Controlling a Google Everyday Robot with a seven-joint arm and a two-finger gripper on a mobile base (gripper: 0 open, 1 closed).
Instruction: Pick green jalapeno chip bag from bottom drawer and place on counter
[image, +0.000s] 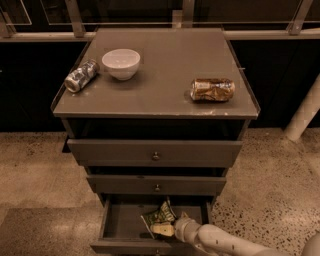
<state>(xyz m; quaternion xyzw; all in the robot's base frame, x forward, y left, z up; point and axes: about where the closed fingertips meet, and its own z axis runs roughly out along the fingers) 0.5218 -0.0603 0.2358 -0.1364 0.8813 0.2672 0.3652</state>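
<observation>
Camera view: on the flat grey table (170, 55) lie a dented silver can (81, 75), a round white bowl (121, 63) and a crushed brown-gold can (212, 89). Below, the bottom drawer (125, 222) stands open. The crinkled green jalapeno chip bag (160, 215) lies inside, long axis seemingly slanting toward the back right. The pale claw (163, 229) meets its near edge; apart or clamped, I cannot tell.

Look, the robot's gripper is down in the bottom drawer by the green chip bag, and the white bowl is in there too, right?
Not quite. The white bowl sits on the counter, beside the silver can; the camera view shows it. The gripper is indeed down in the bottom drawer by the green chip bag.
</observation>
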